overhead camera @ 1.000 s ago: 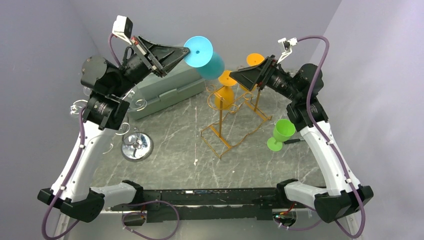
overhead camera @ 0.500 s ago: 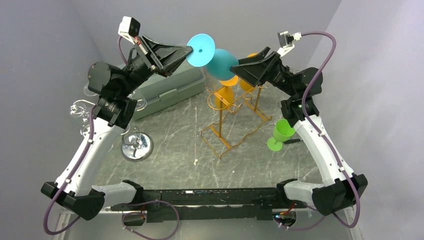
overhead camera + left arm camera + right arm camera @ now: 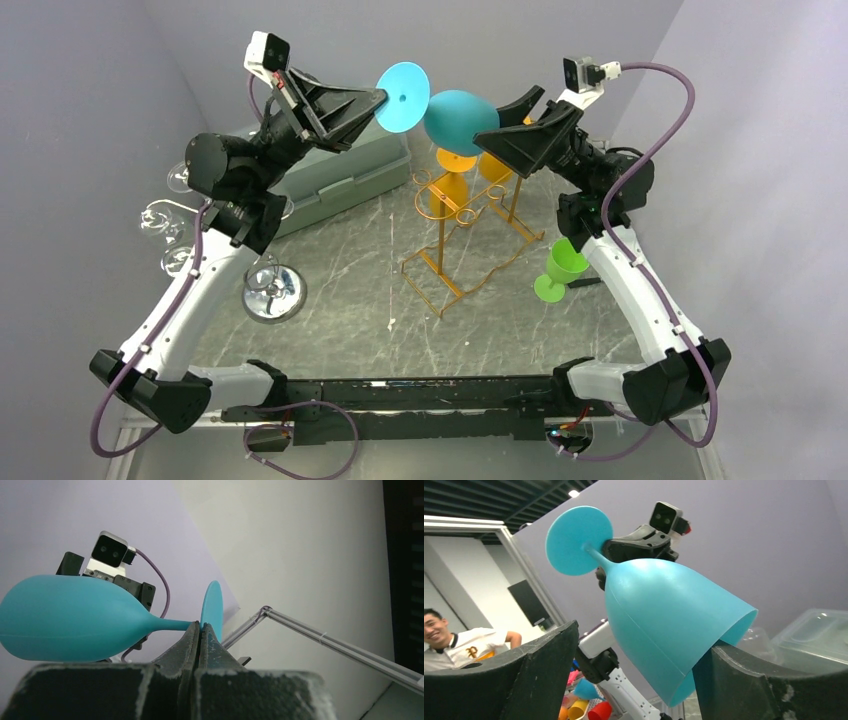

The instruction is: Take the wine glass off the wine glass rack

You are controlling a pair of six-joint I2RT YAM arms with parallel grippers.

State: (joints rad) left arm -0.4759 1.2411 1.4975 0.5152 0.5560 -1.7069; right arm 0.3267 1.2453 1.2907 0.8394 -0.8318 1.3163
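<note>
A teal wine glass point(image 3: 458, 115) hangs on its side high above the table, foot to the left. My left gripper point(image 3: 385, 95) is shut on its stem just below the foot; the left wrist view shows the same grip point(image 3: 200, 627) with the bowl point(image 3: 70, 620) to the left. My right gripper point(image 3: 487, 135) is open at the bowl's mouth. In the right wrist view point(image 3: 644, 640) its fingers point(image 3: 524, 670) stand either side of the glass point(image 3: 664, 615), the right one close to the rim. The golden-orange rack point(image 3: 440, 240) stands below with orange glasses point(image 3: 452, 188) hanging on it.
A green wine glass point(image 3: 565, 265) stands on the table by the right arm. A grey-green box point(image 3: 345, 175) lies at the back left. A chrome round-based stand point(image 3: 272, 292) with clear glasses point(image 3: 160, 220) is at the left.
The left arm has lifted the teal glass and swung its bowl to the right. The right gripper has risen from beside the rack and begun to close around the bowl's mouth.
</note>
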